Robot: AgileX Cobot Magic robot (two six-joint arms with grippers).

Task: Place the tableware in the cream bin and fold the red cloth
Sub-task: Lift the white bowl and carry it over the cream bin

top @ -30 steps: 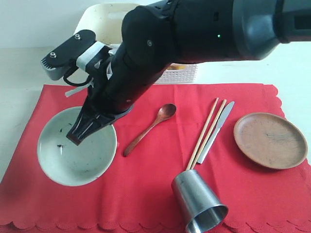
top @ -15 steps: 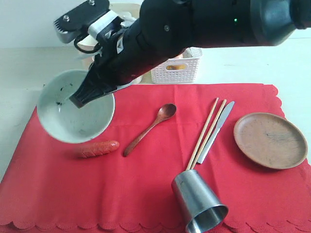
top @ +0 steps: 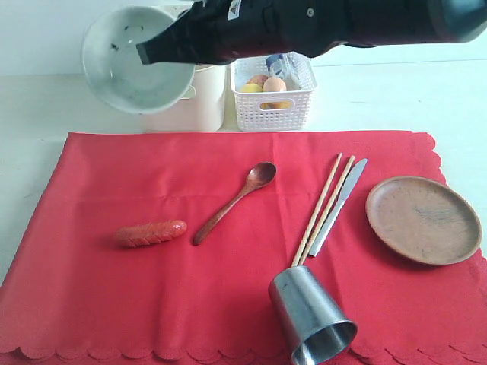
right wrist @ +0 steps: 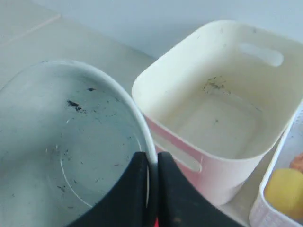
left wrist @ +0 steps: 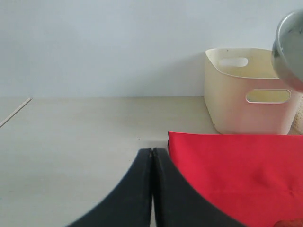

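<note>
My right gripper point(right wrist: 151, 161) is shut on the rim of the pale green bowl point(top: 129, 65) point(right wrist: 57, 156), holding it in the air just left of the cream bin point(top: 194, 103) point(right wrist: 222, 109), which stands empty. On the red cloth point(top: 228, 304) lie the wooden spoon point(top: 236, 201), the chopsticks point(top: 323, 209), the knife point(top: 338, 205), the wooden plate point(top: 422, 220) and the tipped steel cup point(top: 308, 315). My left gripper point(left wrist: 152, 153) is shut with nothing in it, over bare table beside the cloth's corner point(left wrist: 227, 165).
A sausage point(top: 151, 233) lies on the cloth where the bowl stood. A white perforated basket point(top: 274, 106) with an egg, a lemon and other food stands right of the cream bin. The right arm point(top: 319, 23) spans the back of the scene.
The right gripper has lifted the bowl off the cloth and carried it up and back toward the cream bin, uncovering a sausage.
</note>
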